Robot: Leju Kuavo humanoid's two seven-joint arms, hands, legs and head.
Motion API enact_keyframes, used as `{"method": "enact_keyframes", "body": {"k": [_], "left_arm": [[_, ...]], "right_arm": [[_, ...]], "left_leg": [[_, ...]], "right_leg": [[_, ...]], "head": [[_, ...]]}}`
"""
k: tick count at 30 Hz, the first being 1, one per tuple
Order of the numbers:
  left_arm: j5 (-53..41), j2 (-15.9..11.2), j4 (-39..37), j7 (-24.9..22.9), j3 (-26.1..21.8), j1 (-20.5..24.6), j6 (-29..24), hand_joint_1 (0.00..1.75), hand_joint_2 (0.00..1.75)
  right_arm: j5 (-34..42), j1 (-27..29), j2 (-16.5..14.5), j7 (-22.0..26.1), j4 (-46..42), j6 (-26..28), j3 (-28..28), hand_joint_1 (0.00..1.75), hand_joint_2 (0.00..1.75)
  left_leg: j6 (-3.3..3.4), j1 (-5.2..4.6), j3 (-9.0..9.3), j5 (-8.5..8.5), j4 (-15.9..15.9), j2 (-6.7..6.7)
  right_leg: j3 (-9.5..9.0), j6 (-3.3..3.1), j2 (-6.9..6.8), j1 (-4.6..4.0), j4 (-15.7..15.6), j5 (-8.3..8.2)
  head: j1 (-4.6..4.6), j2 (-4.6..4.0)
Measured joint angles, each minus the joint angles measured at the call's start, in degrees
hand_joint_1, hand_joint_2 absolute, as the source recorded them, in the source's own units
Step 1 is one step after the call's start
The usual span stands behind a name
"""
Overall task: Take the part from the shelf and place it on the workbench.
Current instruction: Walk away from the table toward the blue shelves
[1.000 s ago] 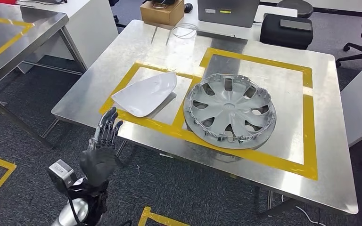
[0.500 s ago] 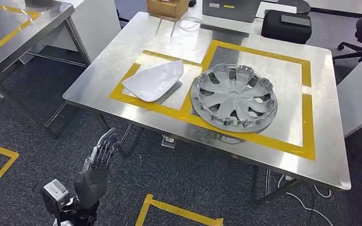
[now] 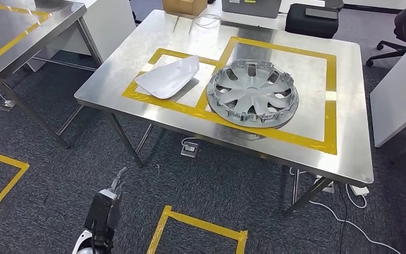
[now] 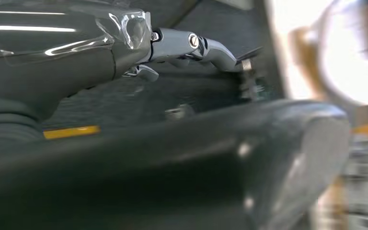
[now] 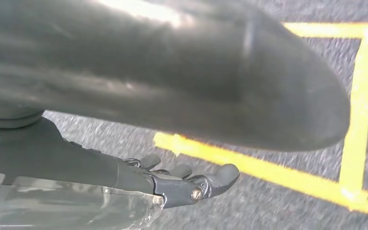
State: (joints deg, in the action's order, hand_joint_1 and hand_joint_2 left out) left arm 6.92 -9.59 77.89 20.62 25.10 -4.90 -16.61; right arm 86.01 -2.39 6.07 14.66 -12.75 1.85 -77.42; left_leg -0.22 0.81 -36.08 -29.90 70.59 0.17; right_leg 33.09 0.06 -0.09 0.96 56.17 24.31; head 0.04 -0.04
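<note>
A white curved shell part (image 3: 168,77) lies in the left yellow-taped square of the steel workbench (image 3: 343,153). A grey wheel cover (image 3: 252,92) lies in the larger taped square beside it. My left hand (image 3: 104,207) hangs low over the carpet, well short of the workbench's near edge, fingers stretched out and holding nothing. The left wrist view shows that same left hand (image 4: 191,43) with straight fingers and nothing in it. My right hand (image 5: 182,184) hangs over the carpet above a yellow tape line, fingers loosely extended and empty.
A second steel table (image 3: 10,32) stands at the left. A cardboard box (image 3: 184,5) and a black case (image 3: 311,20) sit behind the workbench. A white cabinet (image 3: 402,100) flanks its right side. Yellow floor tape (image 3: 201,225) and a power strip (image 3: 357,189) lie on the carpet.
The whole view has pulled back, so the workbench looks farther off. My left hand has dropped from the table's near edge to low over the floor, still empty.
</note>
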Motion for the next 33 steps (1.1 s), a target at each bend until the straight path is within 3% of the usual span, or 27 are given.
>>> {"method": "enact_keyframes", "body": {"k": [2, 4, 7, 9, 11, 12, 13, 14, 16, 18, 20, 23, 24, 25, 27, 28, 29, 30, 31, 32, 33], "left_arm": [[0.01, 0.61, -3.96, 0.21, -0.33, 0.93, -0.01, 0.0, 0.0], [-0.05, 1.06, -6.39, 0.17, -0.5, 1.61, -0.03, 0.0, 0.0], [-0.17, 1.59, -8.42, 0.05, -0.56, 2.03, -0.13, 0.0, 0.0], [-0.16, 2.0, -9.15, -0.03, -0.58, 2.29, -0.28, 0.0, 0.0], [-0.16, 2.29, -9.73, -0.13, -0.59, 2.43, -0.38, 0.0, 0.0], [-0.24, 2.39, -10.02, -0.3, -0.59, 2.43, -0.55, 0.0, 0.0], [-0.5, 2.5, -10.36, -0.78, -0.58, 2.44, -1.05, 0.0, 0.0], [-0.85, 2.63, -10.94, -1.68, -0.58, 2.49, -1.96, 0.0, 0.0], [-1.18, 2.96, -13.55, -4.06, -0.61, 2.83, -4.3, 0.0, 0.0], [-0.12, 3.49, -18.93, -5.06, -0.83, 3.55, -5.82, 0.0, 0.0], [1.46, 4.44, -26.73, -4.16, -1.3, 4.69, -6.8, 0.0, 0.0], [3.02, 5.63, -36.71, -2.85, -2.02, 5.82, -7.71, 0.0, 0.0], [3.38, 5.86, -39.43, -2.76, -2.26, 5.9, -7.73, 0.0, 0.0], [3.84, 6.1, -42.28, -2.94, -2.52, 5.99, -7.67, 0.0, 0.0], [5.14, 6.58, -48.32, -4.39, -3.21, 6.27, -7.48, 0.0, 0.0], [5.78, 6.76, -50.83, -5.59, -3.62, 6.37, -7.3, 0.0, 0.0], [6.26, 6.92, -53.07, -6.9, -3.99, 6.38, -7.14, 0.0, 0.0], [6.42, 7.05, -55.13, -8.12, -4.27, 6.29, -6.98, 0.0, 0.0], [6.26, 7.16, -56.84, -9.12, -4.44, 6.16, -6.92, 0.0, 0.0], [5.88, 7.25, -58.23, -9.86, -4.49, 6.06, -6.98, 0.0, 0.0], [5.41, 7.32, -59.27, -10.3, -4.48, 6.05, -7.09, 0.0, 0.0]], "right_arm": [[0.0, -0.06, 0.18, 0.01, 0.53, -0.12, 0.08, 0.0, 0.0], [-0.01, -0.19, 0.21, 0.01, 0.87, -0.16, 0.1, 0.0, 0.0], [-0.01, -0.25, 0.19, 0.01, 1.27, -0.2, 0.11, 0.0, 0.0], [-0.02, -0.15, 0.21, 0.01, 1.46, -0.25, 0.11, 0.0, 0.0], [-0.02, -0.17, 0.25, 0.01, 1.62, -0.29, 0.11, 0.0, 0.0], [-0.02, -0.19, 0.27, 0.01, 1.7, -0.29, 0.11, 0.0, 0.0], [-0.04, -0.19, 0.32, 0.01, 1.79, -0.29, 0.12, 0.0, 0.0], [-0.09, -0.19, 0.39, -0.01, 1.87, -0.28, 0.11, 0.0, 0.0], [-0.27, -0.24, 0.65, -0.2, 2.11, -0.22, 0.11, 0.0, 0.0], [-0.31, -0.39, 0.97, -0.82, 2.46, -0.29, 0.11, 0.0, 0.0], [-0.2, -0.38, 1.19, -1.62, 2.92, -0.61, 0.11, 0.0, 0.0], [-0.25, -0.14, 1.19, -2.38, 3.52, -0.94, 0.11, 0.0, 0.0], [-0.38, -0.12, 1.15, -2.55, 3.64, -1.02, 0.11, 0.0, 0.0], [-0.56, -0.11, 1.11, -2.75, 3.74, -1.09, 0.1, 0.0, 0.0], [-1.05, -0.14, 1.03, -3.13, 3.91, -1.17, 0.09, 0.0, 0.0], [-1.28, -0.19, 0.97, -3.24, 3.94, -1.14, 0.07, 0.0, 0.0], [-1.49, -0.3, 0.85, -3.28, 3.95, -1.04, 0.04, 0.0, 0.0], [-1.7, -0.46, 0.72, -3.3, 3.96, -0.9, 0.01, 0.0, 0.0], [-1.9, -0.67, 0.53, -3.36, 3.95, -0.74, -0.02, 0.0, 0.0], [-2.05, -0.95, 0.34, -3.48, 3.95, -0.58, -0.05, 0.0, 0.0], [-2.16, -1.25, 0.2, -3.62, 3.94, -0.5, -0.08, 0.0, 0.0]], "left_leg": [[0.76, -0.16, 6.34, 0.82, -8.76, -0.24], [1.57, -0.64, 9.76, -0.05, -14.22, -0.44], [3.02, -1.03, 9.16, 1.4, -15.46, -0.21], [4.05, -0.86, 7.65, 3.29, -16.2, 0.06], [4.45, -0.98, 5.74, 4.9, -16.19, 0.14], [4.41, -1.07, 4.77, 5.67, -16.11, 0.16], [4.37, -1.14, 3.76, 6.44, -15.99, 0.19], [4.26, -1.19, 2.78, 7.16, -15.85, 0.22], [3.91, -1.21, 0.88, 8.38, -15.34, 0.25], [3.4, -1.33, -0.47, 9.3, -14.62, 0.31], [2.75, -1.34, -0.98, 10.22, -14.32, 0.4], [1.91, -1.14, -1.31, 10.81, -14.31, 0.32], [1.62, -1.01, -1.73, 9.4, -13.48, 0.22], [1.28, -0.81, -2.31, 6.94, -11.68, 0.12], [0.49, -0.35, -3.82, 0.57, -4.98, 0.0], [0.17, -0.17, -4.33, -1.45, -1.23, 0.0], [-0.06, 0.01, -4.31, -2.03, 1.5, -0.01], [-0.2, 0.18, -3.48, -1.36, 2.49, -0.01], [-0.27, 0.34, -1.62, 0.07, 1.24, 0.0], [-0.3, 0.5, 1.21, 1.42, -2.01, -0.02], [-0.32, 0.6, 4.29, 1.63, -6.14, -0.12]], "right_leg": [[0.97, 0.54, 0.06, -0.09, 0.06, -1.04], [1.3, 1.28, 0.01, -0.07, -0.07, -1.99], [1.85, 2.2, 0.03, 0.06, -0.12, -2.71], [3.39, 1.63, 0.05, 0.02, 3.07, 0.64], [5.53, 0.93, 0.06, 0.08, 10.22, 6.04], [6.11, 1.09, 0.05, 0.09, 13.72, 7.57], [5.99, 1.59, 0.05, 0.1, 16.0, 7.86], [4.9, 2.25, 0.05, 0.1, 16.38, 7.08], [-0.3, 3.23, 0.04, 0.11, 10.81, 4.75], [-6.35, 2.84, 0.09, -0.12, 2.16, 5.17], [-8.33, 1.93, 0.16, -0.48, -1.62, 6.27], [-7.27, 0.87, 0.11, -0.35, -1.58, 5.31], [-6.81, 0.46, 0.07, -0.13, -1.64, 4.76], [-6.21, 0.1, 0.03, 0.05, -1.68, 4.16], [-4.81, -0.36, -0.02, 0.2, -1.63, 2.77], [-4.1, -0.32, -0.03, 0.19, -1.54, 2.15], [-3.33, -0.17, -0.03, 0.2, -1.39, 1.54], [-2.53, 0.05, -0.03, 0.24, -1.19, 1.01], [-1.72, 0.3, -0.01, 0.32, -0.93, 0.55], [-1.0, 0.59, 0.0, 0.38, -0.6, 0.17], [-0.39, 0.91, -0.01, 0.4, -0.31, -0.14]], "head": [[0.03, 0.0], [0.04, 0.0], [-0.01, 0.0], [0.14, 0.0], [0.25, 0.0], [0.26, 0.0], [0.25, 0.0], [0.26, 0.0], [0.26, 0.0], [0.19, 0.0], [0.19, 0.0], [0.31, 0.0], [0.25, 0.0], [0.19, 0.0], [0.06, 0.0], [0.05, 0.0], [0.04, 0.0], [0.04, 0.0], [0.03, 0.0], [0.03, 0.0], [0.01, 0.0]]}}
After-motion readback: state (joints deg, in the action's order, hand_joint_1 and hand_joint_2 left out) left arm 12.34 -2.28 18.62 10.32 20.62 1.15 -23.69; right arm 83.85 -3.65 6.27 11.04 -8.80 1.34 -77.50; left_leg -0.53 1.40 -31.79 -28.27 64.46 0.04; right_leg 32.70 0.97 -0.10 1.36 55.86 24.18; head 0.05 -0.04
